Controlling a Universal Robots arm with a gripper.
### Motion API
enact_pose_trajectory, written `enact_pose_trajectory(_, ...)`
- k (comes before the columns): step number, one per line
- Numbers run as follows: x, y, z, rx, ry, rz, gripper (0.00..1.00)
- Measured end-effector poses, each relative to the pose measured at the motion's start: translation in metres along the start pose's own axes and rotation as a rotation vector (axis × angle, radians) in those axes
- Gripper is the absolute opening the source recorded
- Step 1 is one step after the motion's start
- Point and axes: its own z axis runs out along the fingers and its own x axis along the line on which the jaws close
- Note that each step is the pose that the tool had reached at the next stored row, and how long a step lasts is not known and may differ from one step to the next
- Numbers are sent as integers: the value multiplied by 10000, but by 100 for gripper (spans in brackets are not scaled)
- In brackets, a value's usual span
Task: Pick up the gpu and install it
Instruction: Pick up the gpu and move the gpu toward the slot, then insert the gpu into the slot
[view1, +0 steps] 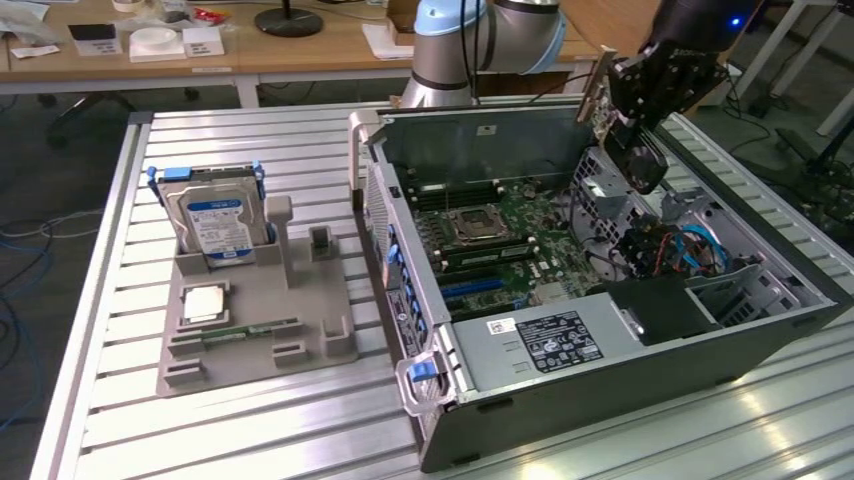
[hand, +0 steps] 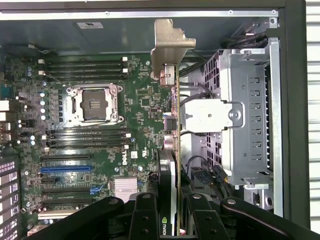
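Observation:
My gripper (view1: 650, 105) hangs over the far right corner of the open computer case (view1: 641, 345), shut on the gpu (view1: 638, 158). The gpu is a thin black card with a silver end bracket (view1: 601, 88) that points up and away. In the wrist view the gpu (hand: 175, 150) appears edge-on between my black fingers (hand: 145, 217), and its bracket (hand: 168, 45) reaches toward the case's far wall. The gripper (hand: 172, 222) holds it above the motherboard (hand: 100, 145), between the board and the metal drive cage (hand: 245, 120). The card is clear of the slots.
A grey fixture (view1: 254, 330) at the exterior view's left holds an upright silver hard drive (view1: 218, 225), a processor (view1: 204, 303) and a green memory stick (view1: 247, 329). Blue and black expansion slots (hand: 65, 170) lie on the board. Desks with clutter stand behind.

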Motion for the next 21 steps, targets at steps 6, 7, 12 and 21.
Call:
enact_pose_trajectory(6, 0, 0, 1, -2, 0, 0, 27)
enact_pose_trajectory(7, 0, 0, 1, -1, -1, 0, 27)
enact_pose_trajectory(12, 0, 0, 1, -2, -1, 0, 27)
enact_pose_trajectory(21, 0, 0, 1, -10, 30, -422, 27)
